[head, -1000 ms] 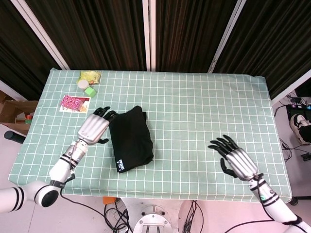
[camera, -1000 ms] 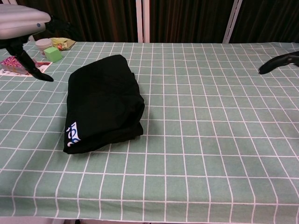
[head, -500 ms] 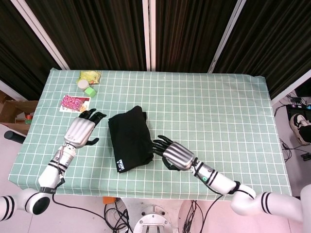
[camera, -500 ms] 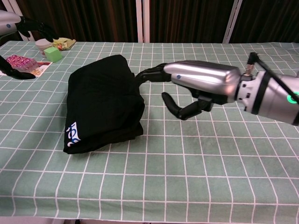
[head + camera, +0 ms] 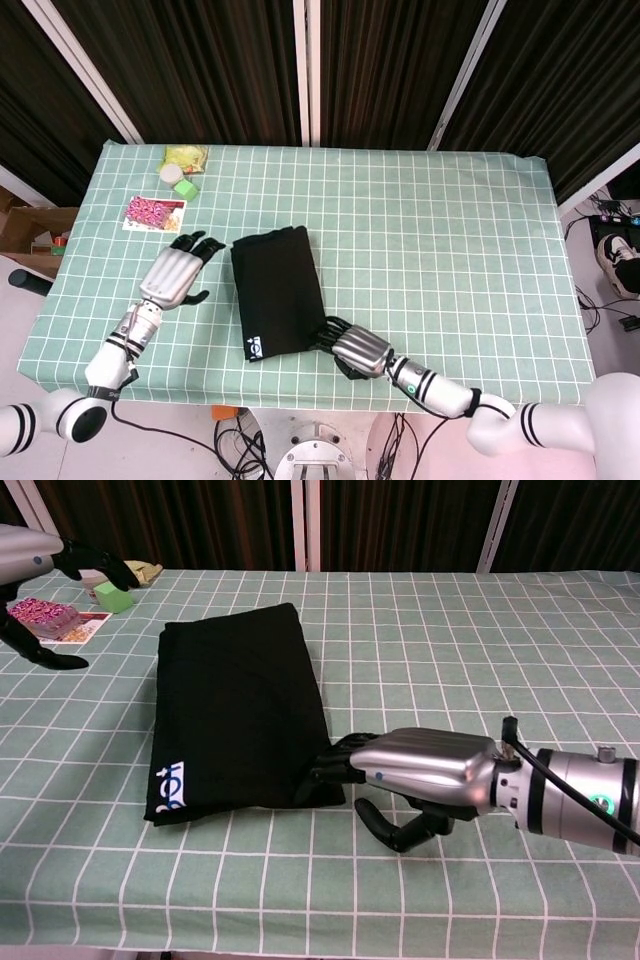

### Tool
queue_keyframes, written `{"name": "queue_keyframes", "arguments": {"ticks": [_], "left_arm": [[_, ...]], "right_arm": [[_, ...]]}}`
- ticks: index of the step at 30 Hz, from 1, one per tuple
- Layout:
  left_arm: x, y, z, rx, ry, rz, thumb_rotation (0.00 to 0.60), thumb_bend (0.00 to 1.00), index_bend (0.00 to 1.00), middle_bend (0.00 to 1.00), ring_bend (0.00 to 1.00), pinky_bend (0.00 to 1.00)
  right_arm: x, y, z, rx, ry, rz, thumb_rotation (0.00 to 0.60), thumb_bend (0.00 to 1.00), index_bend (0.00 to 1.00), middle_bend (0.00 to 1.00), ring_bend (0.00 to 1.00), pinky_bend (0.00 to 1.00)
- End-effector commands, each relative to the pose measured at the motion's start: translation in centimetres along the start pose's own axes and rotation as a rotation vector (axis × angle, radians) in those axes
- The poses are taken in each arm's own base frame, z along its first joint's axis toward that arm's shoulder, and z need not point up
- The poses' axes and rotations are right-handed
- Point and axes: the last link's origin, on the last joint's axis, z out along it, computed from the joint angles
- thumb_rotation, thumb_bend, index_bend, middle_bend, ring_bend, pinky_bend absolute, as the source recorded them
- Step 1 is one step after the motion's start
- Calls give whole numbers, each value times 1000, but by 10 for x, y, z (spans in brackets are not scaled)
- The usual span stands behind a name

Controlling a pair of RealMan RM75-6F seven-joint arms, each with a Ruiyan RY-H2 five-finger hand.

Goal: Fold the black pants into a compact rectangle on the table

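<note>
White logo (image 5: 172,784) marks black pants (image 5: 240,715), writing unreadable.

No readable text anywhere. The black pants (image 5: 238,715) carry a small white-and-blue logo print (image 5: 173,784) at the near left corner, also seen in the head view (image 5: 254,347); its characters are too small and blurred to make out. A pink patterned card (image 5: 154,213) lies at the table's far left; any print on it is illegible. The yellow-green packet (image 5: 186,156) shows no legible label either.
</note>
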Motion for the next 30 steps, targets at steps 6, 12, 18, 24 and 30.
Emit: {"name": "queue_keyframes", "arguments": {"ticks": [6,12,18,24,30], "left_arm": [[8,23,28,-98,44,41,600,209,205,188,92,189],[18,-2,22,15,65,-5,600,198,205,188,92,189],[11,-49,-22,152,112,-65,600,164,205,188,92,188],[-6,-85,-83,274,173,13,600,131,206,184,92,178],[-19,-92,-139,359,208,11,600,126,205,179,92,176]], "right_arm": [[21,-5,-30,38,191,12,600,802,227,160,65,54],[59,25,-104,-127,403,-55,600,700,225,172,65,63],[76,69,-195,-489,472,-122,600,600,221,151,65,99],[70,89,-270,-770,514,-75,600,517,136,93,25,83],[54,85,-310,-877,588,-55,600,467,93,67,0,44]]}}
